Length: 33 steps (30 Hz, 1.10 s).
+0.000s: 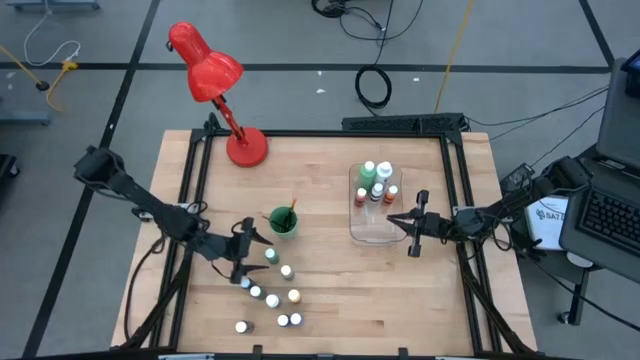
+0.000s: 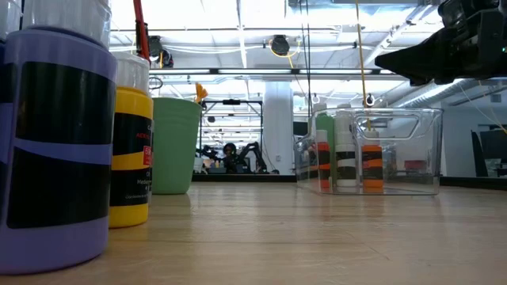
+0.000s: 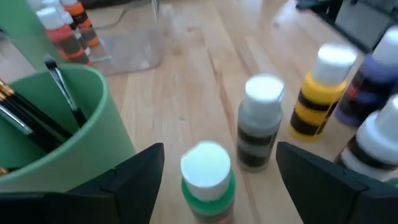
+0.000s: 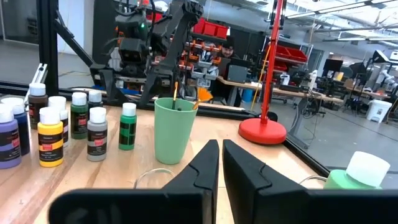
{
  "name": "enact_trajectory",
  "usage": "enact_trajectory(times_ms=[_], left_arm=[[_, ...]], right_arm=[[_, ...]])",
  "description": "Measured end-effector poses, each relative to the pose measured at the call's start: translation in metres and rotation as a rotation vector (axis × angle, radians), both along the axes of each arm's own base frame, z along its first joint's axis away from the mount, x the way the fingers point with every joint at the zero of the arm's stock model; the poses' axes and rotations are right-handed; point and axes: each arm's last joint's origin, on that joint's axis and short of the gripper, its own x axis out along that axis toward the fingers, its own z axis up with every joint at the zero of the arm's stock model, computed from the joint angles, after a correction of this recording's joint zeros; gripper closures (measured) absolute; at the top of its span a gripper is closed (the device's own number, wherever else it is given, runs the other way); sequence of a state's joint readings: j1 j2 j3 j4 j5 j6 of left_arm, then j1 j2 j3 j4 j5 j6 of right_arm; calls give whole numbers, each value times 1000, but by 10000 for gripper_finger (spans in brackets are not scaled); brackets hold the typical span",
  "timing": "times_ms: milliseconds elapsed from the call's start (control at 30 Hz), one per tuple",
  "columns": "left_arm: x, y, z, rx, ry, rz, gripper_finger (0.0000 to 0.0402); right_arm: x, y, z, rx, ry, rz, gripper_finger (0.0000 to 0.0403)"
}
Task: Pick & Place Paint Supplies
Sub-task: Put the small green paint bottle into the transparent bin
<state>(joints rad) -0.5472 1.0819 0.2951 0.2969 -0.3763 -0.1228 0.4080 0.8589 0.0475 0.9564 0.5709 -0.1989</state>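
My left gripper (image 1: pixel 252 256) is open and low over the table near the front left. Its fingers stand either side of a small green white-capped paint bottle (image 3: pixel 207 179) without touching it. Behind that bottle stand a grey bottle (image 3: pixel 260 123), a yellow one (image 3: pixel 322 91) and a purple one (image 3: pixel 372 82), all upright on the wood. A green cup (image 1: pixel 282 222) holds dark-handled paintbrushes (image 3: pixel 62 93). My right gripper (image 1: pixel 412 230) is shut and empty, above the near edge of the clear tray (image 1: pixel 360 228), which holds several upright bottles (image 1: pixel 377 183).
More small bottles (image 1: pixel 283 308) are scattered toward the table's front edge, near my left gripper. A red desk lamp (image 1: pixel 228 95) stands on its base at the far left. Bare wood lies between the cup and the tray.
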Motion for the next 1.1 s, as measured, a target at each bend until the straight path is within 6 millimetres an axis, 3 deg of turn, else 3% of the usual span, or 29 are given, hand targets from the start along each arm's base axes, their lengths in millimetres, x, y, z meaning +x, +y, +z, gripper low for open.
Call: enact_trajectory(times_ms=[700,1100], left_arm=[[5,-2,-6,17,-5,40,143],[4,1,-8,7,-5,88,149]], right_arm=[[0,0,0,4,0,-5,373],[0,0,-1,3,5,-4,373]])
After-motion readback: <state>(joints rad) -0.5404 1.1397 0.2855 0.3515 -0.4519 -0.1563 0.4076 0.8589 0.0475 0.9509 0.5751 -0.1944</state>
